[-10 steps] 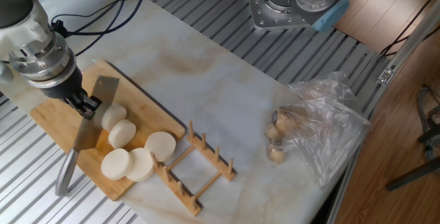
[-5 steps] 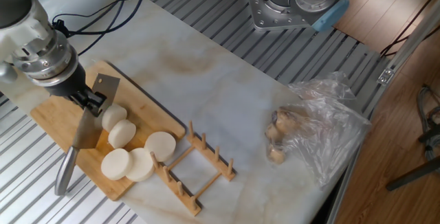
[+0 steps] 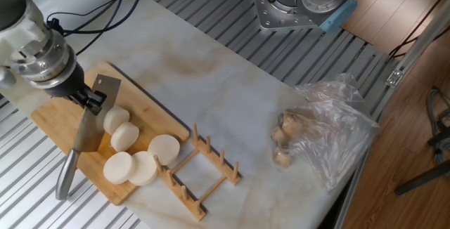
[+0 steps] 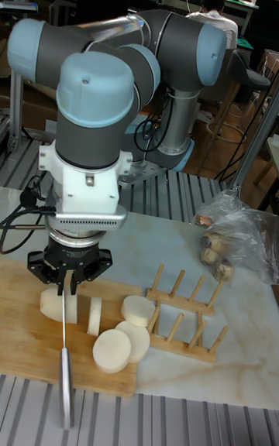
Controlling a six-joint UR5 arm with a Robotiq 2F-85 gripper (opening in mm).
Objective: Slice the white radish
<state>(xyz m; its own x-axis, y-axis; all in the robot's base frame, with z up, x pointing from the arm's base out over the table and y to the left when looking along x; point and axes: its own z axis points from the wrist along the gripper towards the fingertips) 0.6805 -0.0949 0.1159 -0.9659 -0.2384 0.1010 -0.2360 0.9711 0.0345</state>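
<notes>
Gripper (image 3: 90, 100) fingers are closed on the spine of a cleaver (image 3: 90, 127), whose broad blade hangs edge-down over the wooden cutting board (image 3: 49, 120) with its metal handle (image 4: 66, 385) pointing toward the board's near edge. From the tall fixed view the blade (image 4: 63, 314) stands upright, dropping down against the white radish stub (image 4: 56, 303). That stub lies on the board just beside the blade. One cut disc (image 3: 125, 137) leans next to it, and three more round slices (image 3: 138, 164) lie flat near the board's corner. A wooden dish rack (image 3: 200, 169) sits just off the board on the marble tabletop (image 3: 225, 88). Well apart to the side, brownish lumps in a clear plastic bag (image 3: 330, 134) rest near the table edge.
</notes>
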